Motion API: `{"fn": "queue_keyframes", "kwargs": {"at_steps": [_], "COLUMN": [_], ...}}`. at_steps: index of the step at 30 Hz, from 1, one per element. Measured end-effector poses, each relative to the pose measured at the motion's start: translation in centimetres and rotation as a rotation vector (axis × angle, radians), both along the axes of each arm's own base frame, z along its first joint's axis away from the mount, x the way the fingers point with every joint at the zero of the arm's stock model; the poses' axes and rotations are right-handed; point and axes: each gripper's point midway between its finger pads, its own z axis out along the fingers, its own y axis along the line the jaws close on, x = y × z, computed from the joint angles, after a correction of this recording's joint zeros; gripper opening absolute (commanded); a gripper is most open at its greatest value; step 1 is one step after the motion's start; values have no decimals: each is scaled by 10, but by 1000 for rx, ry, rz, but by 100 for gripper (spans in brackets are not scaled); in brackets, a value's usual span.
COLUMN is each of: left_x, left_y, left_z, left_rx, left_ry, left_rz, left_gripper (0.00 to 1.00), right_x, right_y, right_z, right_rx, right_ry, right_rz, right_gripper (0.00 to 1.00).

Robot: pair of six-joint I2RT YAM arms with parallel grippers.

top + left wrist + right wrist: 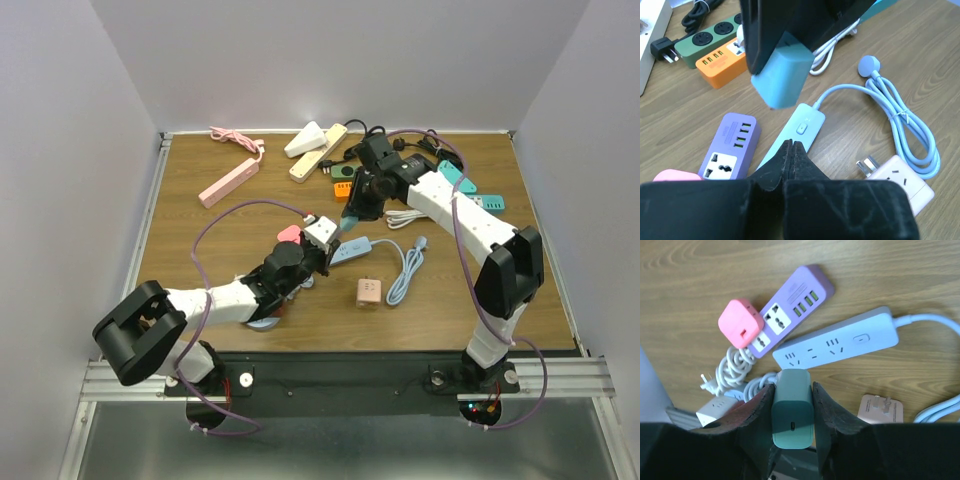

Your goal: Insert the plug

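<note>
My right gripper [792, 390] is shut on a teal plug block [792, 410], which hangs well above the wood. In the top view the teal plug [347, 222] hovers high up, just behind a light blue power strip [352, 250]. That light blue strip [837, 345] lies flat with its sockets facing up. My left gripper [791, 145] is shut with nothing between its fingertips. Its tips sit over the near end of the strip [802, 127]; they do not touch it. The teal plug [782, 75] hangs right in front of the left wrist camera.
A purple strip [790, 310] with a pink plug [740, 322] in it lies beside the blue one. A pale pink adapter [369, 291] lies with its prongs pointing sideways near a coiled blue cable [408, 265]. Orange [722, 62] and green [710, 42] strips, with several others, crowd the back.
</note>
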Motion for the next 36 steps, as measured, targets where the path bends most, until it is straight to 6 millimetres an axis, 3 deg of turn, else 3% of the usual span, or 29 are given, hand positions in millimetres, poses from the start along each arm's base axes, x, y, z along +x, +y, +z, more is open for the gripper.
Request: {"fn": "queue_keyframes", "kwargs": {"at_steps": [3,4,8,14,18,25,29,31,32,34,35,36], "left_x": [0,1,1,1,-3,3,14,17,18,19,19,19], "left_y": [1,1,2,-3,-9,-9,-10,-10,-9,-7,-6,-6], "left_z": [-2,-1,-1,-9,-12,-17,-16,-17,-18,-21,-22,-23], "left_rx": [5,5,9,24,30,54,64,71,76,90,100,107], "left_ry": [3,1,-6,-3,-1,-5,-14,-18,-19,-19,-21,-24], "left_rz": [6,11,45,69,64,130,178,196,203,210,212,211], "left_gripper": [1,18,49,63,65,64,58,47,32,16,0,0], "right_x": [-7,-9,-18,-21,-21,-22,-23,-23,-24,-24,-23,-21], "right_y": [8,10,12,16,19,21,23,23,22,21,20,20], "right_z": [-4,-7,-16,-18,-16,-23,-23,-23,-24,-27,-28,-28], "right_rx": [11,17,22,42,62,80,91,91,90,89,88,89], "right_ry": [19,27,61,80,85,99,105,105,108,113,111,108], "right_rz": [46,58,80,87,77,67,74,76,76,72,65,60], "right_gripper": [0,0,0,0,0,0,0,0,0,0,0,1]}}
